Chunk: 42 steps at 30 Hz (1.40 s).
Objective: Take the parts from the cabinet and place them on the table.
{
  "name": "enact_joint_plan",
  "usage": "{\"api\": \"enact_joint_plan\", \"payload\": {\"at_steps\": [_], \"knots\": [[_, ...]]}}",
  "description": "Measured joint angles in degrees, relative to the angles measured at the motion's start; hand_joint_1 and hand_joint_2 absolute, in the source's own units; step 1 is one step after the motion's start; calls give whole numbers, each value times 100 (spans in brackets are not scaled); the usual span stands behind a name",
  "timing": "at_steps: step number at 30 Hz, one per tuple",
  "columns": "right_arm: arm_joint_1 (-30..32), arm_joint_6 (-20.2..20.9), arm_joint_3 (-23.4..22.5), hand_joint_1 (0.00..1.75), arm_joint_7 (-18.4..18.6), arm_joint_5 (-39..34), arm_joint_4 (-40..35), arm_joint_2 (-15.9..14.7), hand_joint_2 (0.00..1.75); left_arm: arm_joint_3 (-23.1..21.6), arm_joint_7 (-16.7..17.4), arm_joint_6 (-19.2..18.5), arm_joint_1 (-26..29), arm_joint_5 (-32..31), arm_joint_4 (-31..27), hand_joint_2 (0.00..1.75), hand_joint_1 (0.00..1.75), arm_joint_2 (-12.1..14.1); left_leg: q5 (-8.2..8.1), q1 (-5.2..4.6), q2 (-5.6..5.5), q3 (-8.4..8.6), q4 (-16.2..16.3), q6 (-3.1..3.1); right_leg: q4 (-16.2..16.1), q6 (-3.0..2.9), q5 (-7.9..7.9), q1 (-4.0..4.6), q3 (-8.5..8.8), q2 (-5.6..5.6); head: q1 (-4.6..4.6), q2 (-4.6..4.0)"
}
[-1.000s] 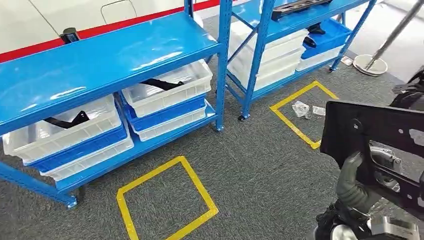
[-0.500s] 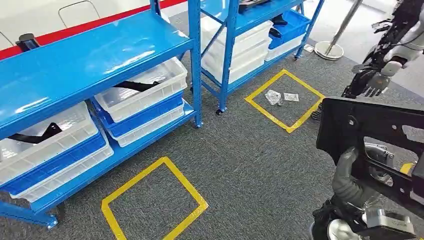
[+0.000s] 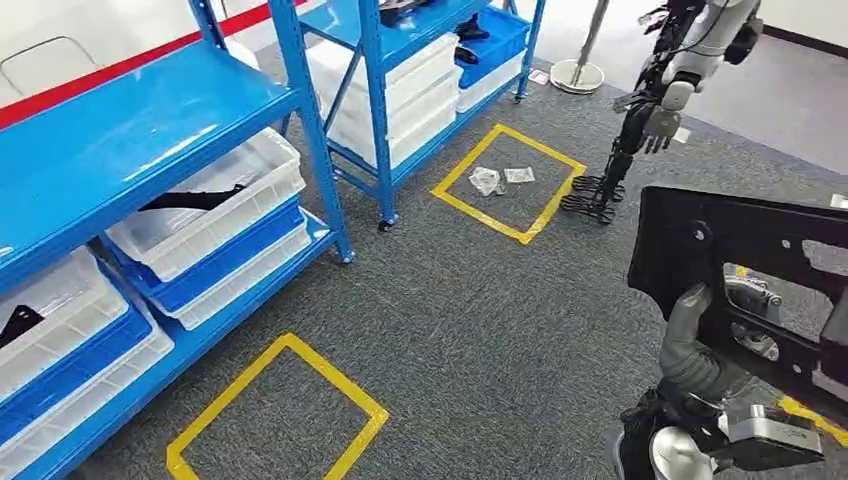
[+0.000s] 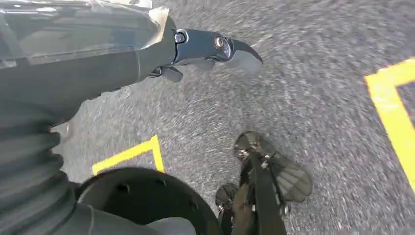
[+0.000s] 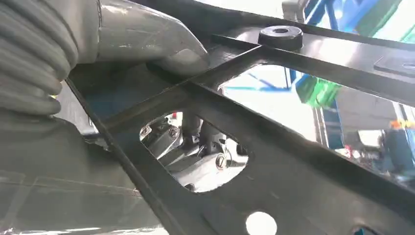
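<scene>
Black flat part (image 3: 745, 265) with cutout holes, gripped by right hand (image 3: 700, 345).

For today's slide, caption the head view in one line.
Right robot hand carries a black panel past blue shelving holding white bins.

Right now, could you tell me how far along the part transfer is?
One flat black part is off the shelving and held by the right hand. No table shows, so placing remains. Another black part lies in a white bin on the blue rack. The left hand carries nothing.
</scene>
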Motion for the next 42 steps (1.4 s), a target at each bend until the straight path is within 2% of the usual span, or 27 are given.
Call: {"api": "enact_joint_plan", "payload": {"at_steps": [1, 5, 6, 7, 8, 10, 11, 12, 14, 15, 16, 17, 20, 21, 23, 25, 26, 28, 30, 31, 32, 35, 36, 38, 39, 41, 42], "knots": [[-10, -11, -13, 175, 0, -7, -4, -2, 175, -2, -13, -2, 0, -18, 0, 175, 0, -2, -79, 21, -275, 87, -206, -35, 89, 60, -33, 72, -70, 58, -7, 0], [142, -133, -79, 175, -7, -7, -127, -22, 175, -17, -50, -18, -5, -81, 0, 175, 0, -2, -44, -68, -34, 62, -199, 155, 26, 235, 56, 29, -223, 306, 9, 0], [223, -177, -129, 175, -15, -13, -173, -26, 175, -33, -46, -22, -9, -120, 0, 175, 0, -2, -13, -38, 49, 67, -230, 207, 88, 236, 21, 1, -229, 139, 15, 0], [273, -214, -164, 175, -35, -33, -214, -31, 175, -46, -35, -24, -10, -147, -2, 175, 0, -2, -15, -40, 84, 66, -242, 253, 276, 221, -79, 52, -325, -152, 57, 0], [293, -240, -188, 175, -57, -43, -247, -33, 175, -61, -15, -35, -2, -171, 0, 175, 0, -2, -15, -52, 179, 60, -242, 276, 694, 201, -273, 67, -545, -311, 111, 0], [367, -260, -223, 175, -68, -61, -293, -26, 175, -92, 0, -33, 13, -203, 0, 175, 0, -2, -25, -88, 359, 47, -241, 294, 1607, 180, -608, 65, -992, -394, 114, 0], [424, -271, -247, 175, -68, -61, -308, -24, 175, -100, 0, -13, 16, -221, 0, 175, 0, -2, -26, -95, 435, 45, -241, 296, 1843, 197, -651, 63, -1097, -408, 114, 0], [479, -273, -269, 175, -70, -61, -319, -24, 175, -107, 0, -2, 15, -227, -2, 175, 0, 0, -31, -99, 507, 47, -241, 297, 1774, 227, -597, 64, -1056, -419, 114, 0], [541, -297, -313, 175, -74, -68, -376, -24, 175, -146, -48, -4, 14, -230, 0, 175, 0, 0, -43, -103, 645, 60, -241, 287, 871, 302, -266, 69, -549, -496, 114, 0], [561, -306, -326, 175, -77, -68, -419, -22, 175, -162, -88, -18, 13, -234, 0, 175, 0, -7, -52, -106, 696, 75, -241, 275, 277, 309, -100, 89, -206, -671, 118, 0], [570, -308, -335, 175, -79, -68, -453, -20, 175, -173, -109, -20, 11, -234, 0, 175, 0, -7, -65, -127, 741, 100, -246, 254, 78, 230, -85, 128, -118, -907, 114, 0], [587, -308, -350, 175, -83, -72, -474, -13, 175, -179, -127, -22, 13, -234, 0, 175, 0, -4, -91, -157, 791, 124, -249, 212, 27, 188, -39, 187, -87, -886, 109, 0], [659, -308, -416, 175, -83, -79, -529, -13, 175, -181, -142, -26, 6, -234, 0, 175, 0, -2, -87, -157, 964, 213, -340, 127, 25, 72, -19, 200, -148, -688, 109, 0], [683, -308, -426, 175, -85, -79, -566, -13, 175, -184, -146, -26, 4, -236, 0, 175, 0, -4, -135, -150, 953, 196, -323, 77, -53, 17, 23, 90, -43, -612, 87, 0], [695, -308, -435, 175, -85, -83, -590, 11, 175, -184, -162, -30, 4, -236, 0, 175, 0, 0, -476, -118, 432, 20, 171, 53, -69, -67, 45, 57, -17, -509, 48, 0], [734, -310, -435, 175, -96, -98, -590, 35, 175, -184, -188, -44, 14, -243, 0, 175, 0, 4, -912, -120, 264, -437, 1113, 36, -68, -99, 39, 75, -24, -385, 22, 0], [765, -308, -437, 175, -105, -122, -590, 39, 175, -186, -206, -63, 23, -260, 0, 175, 0, 13, -990, -119, 248, -608, 1430, 27, -65, -99, 39, 83, -26, -310, 19, 0], [827, -310, -459, 175, -114, -149, -590, 42, 175, -203, -205, -77, 39, -293, 0, 175, 0, 24, -707, -114, 248, -569, 1246, 24, -59, -97, 39, 82, -12, -154, 20, 0], [847, -310, -477, 175, -118, -155, -592, 44, 175, -243, -203, -83, 38, -306, 0, 175, 0, 44, -143, -70, 147, -122, 262, 29, -27, -90, 36, 70, -5, 17, 17, 0], [853, -310, -485, 175, -118, -155, -599, 46, 175, -254, -203, -90, 39, -319, 0, 175, 0, 52, -7, -31, -134, 52, -136, 37, 0, -64, 22, 66, -28, 78, 17, 0], [850, -310, -496, 175, -118, -160, -616, 46, 175, -267, -199, -101, 37, -332, 0, 175, 0, 59, -95, -16, -277, 99, -283, 31, 67, -20, -1, 136, -85, 131, 21, 0], [878, -308, -529, 175, -118, -155, -664, 50, 175, -291, -159, -103, 38, -337, 0, 175, 0, 70, -74, -122, -68, 93, -254, 157, 3, 116, 65, 93, -147, 321, 31, 0], [888, -310, -551, 175, -120, -153, -688, 44, 175, -297, -116, -111, 35, -339, 0, 175, 0, 66, -26, -78, 28, 150, -322, 224, 15, 155, 64, 99, -210, 374, 13, 0], [895, -323, -562, 175, -120, -144, -724, 37, 175, -317, -50, -125, 26, -343, -2, 175, 0, 96, -8, -75, 151, 169, -352, 298, 367, 138, -128, 124, -374, -175, 107, 0], [881, -330, -564, 175, -118, -144, -728, 31, 175, -319, -15, -138, 34, -343, -2, 175, 0, 103, -14, -91, 238, 168, -352, 311, 805, 133, -326, 122, -593, -309, 127, 0], [915, -343, -562, 175, -118, -140, -730, 33, 175, -319, 20, -138, 46, -343, -2, 175, 0, 120, -27, -108, 411, 163, -349, 327, 1684, 147, -633, 98, -1030, -401, 122, 0], [933, -343, -562, 175, -118, -140, -730, 31, 175, -321, 31, -138, 46, -343, -2, 175, 0, 136, -33, -108, 484, 166, -349, 324, 1811, 186, -636, 88, -1095, -413, 129, 0]]}}
